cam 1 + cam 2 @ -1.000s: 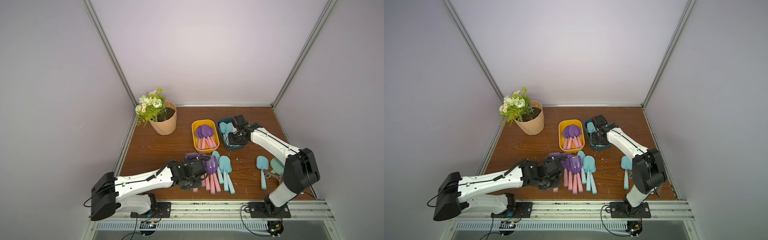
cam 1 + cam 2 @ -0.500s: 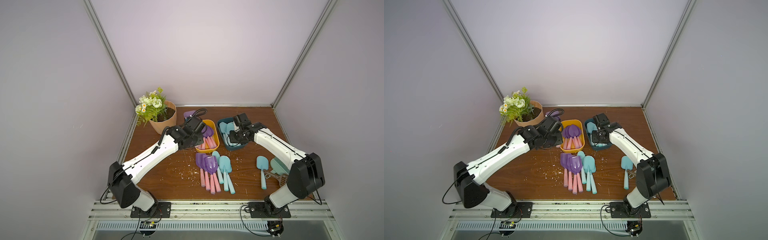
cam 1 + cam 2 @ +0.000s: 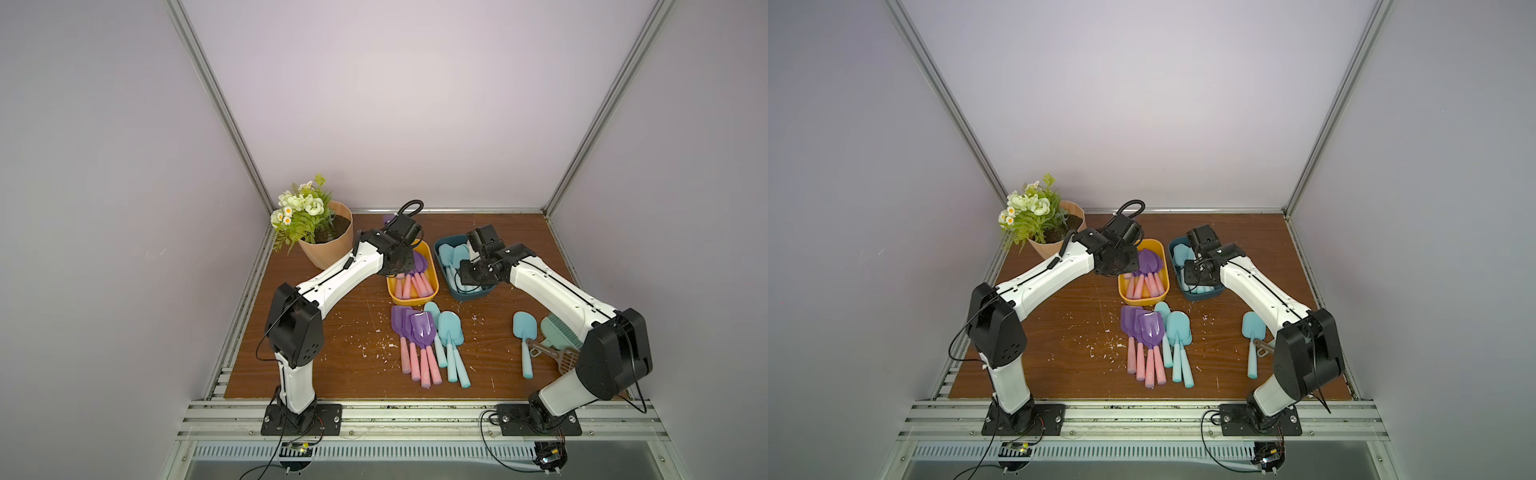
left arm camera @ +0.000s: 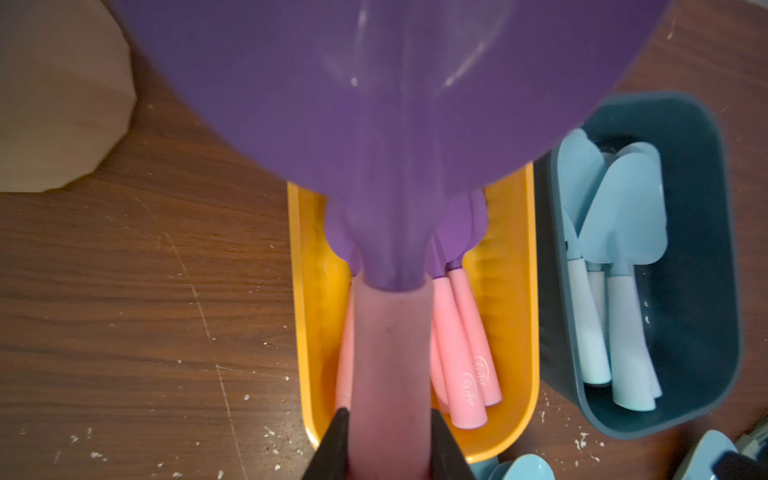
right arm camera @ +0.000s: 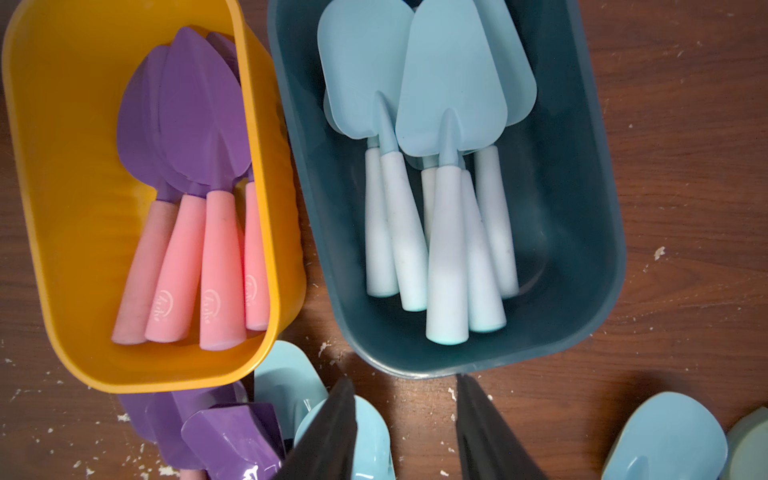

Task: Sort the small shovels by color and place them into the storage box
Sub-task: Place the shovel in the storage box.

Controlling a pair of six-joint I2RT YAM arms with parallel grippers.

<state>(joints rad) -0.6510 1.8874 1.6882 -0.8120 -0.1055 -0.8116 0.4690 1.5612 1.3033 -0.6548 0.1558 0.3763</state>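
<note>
The left gripper (image 4: 388,419) is clamped on the pink handle of a purple shovel (image 4: 395,104), one finger on each side. The blade points away from the wrist and fills much of the left wrist view. This shovel hangs above the yellow box (image 4: 316,291), lined up with its length and clear of the purple shovels (image 5: 199,124) lying inside. Those lie with blades toward the back wall and pink handles toward the robot.

Just beside the yellow box, on its right, stands the blue box (image 5: 582,208), with aqua shovels (image 5: 449,83) stacked the same way. The right gripper (image 5: 403,380) hangs over the near end of the blue box, jaws apart with nothing between them.

On the table (image 3: 332,332) in front of the boxes lie loose purple shovels (image 3: 422,330). They touch loose aqua shovels (image 3: 451,328) on their right, and all the handles point toward the robot. Well apart to the right lies a single aqua shovel (image 3: 523,328), just beside a green brush (image 3: 559,332) and a brown scoop (image 3: 559,358) that the right arm partly hides. A flower pot (image 3: 328,249) stands at the back left, near the yellow box
</note>
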